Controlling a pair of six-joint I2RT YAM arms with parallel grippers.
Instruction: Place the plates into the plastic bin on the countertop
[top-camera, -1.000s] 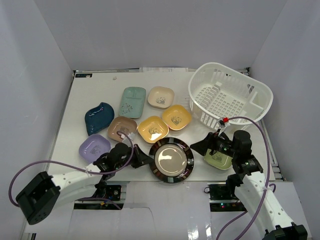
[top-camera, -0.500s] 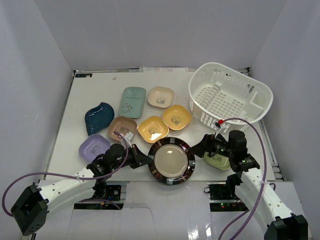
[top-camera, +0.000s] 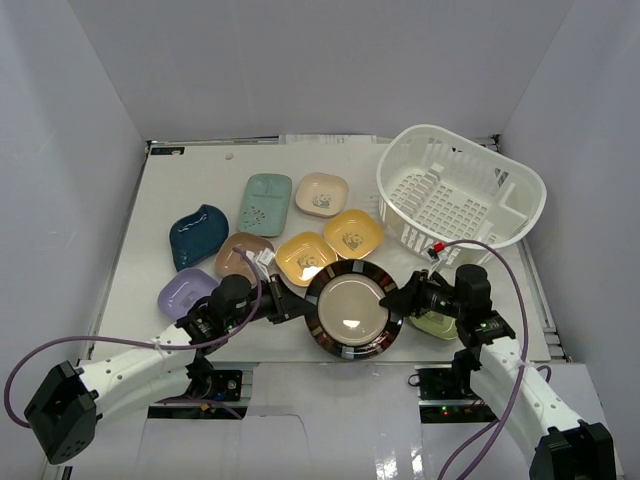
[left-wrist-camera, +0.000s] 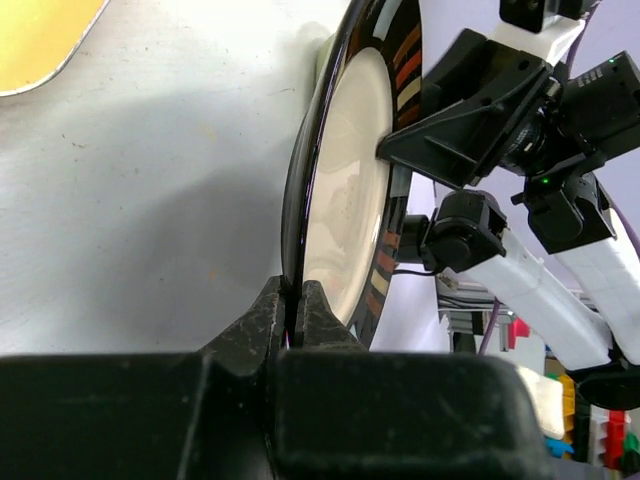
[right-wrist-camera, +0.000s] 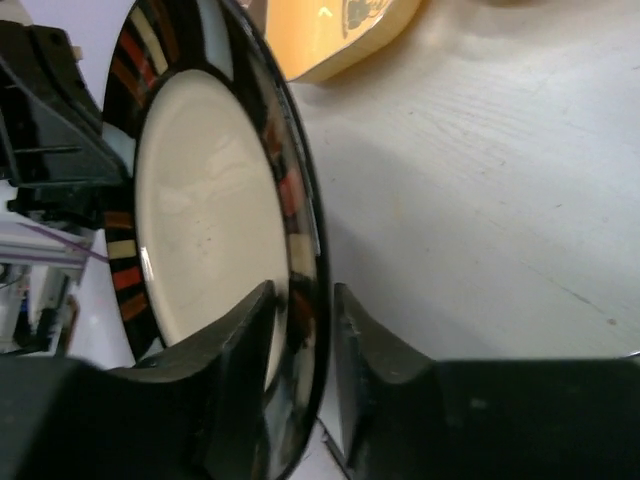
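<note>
The round dark-rimmed tan plate (top-camera: 352, 308) is held just above the countertop (top-camera: 200, 180) between both arms. My left gripper (top-camera: 297, 305) is shut on its left rim; in the left wrist view its jaws (left-wrist-camera: 293, 300) pinch the thin plate edge (left-wrist-camera: 345, 180). My right gripper (top-camera: 404, 298) is closing on the right rim, its fingers (right-wrist-camera: 300, 310) straddling the plate (right-wrist-camera: 200, 220). The white plastic bin (top-camera: 460, 198) stands at the back right. Yellow (top-camera: 305, 257), yellow (top-camera: 352, 234), beige (top-camera: 322, 194), teal (top-camera: 265, 203), brown (top-camera: 238, 252), dark blue (top-camera: 198, 236), lavender (top-camera: 183, 294) and green (top-camera: 437, 323) plates lie on the countertop.
White walls close in the countertop on three sides. The green plate lies right under my right arm. A yellow plate (right-wrist-camera: 350, 35) lies close behind the held plate. The near table edge runs just below both grippers.
The right gripper moved left onto the round plate's right rim and is closing on it. The plate has risen and shifted up and right, with the left gripper still on its left rim.
</note>
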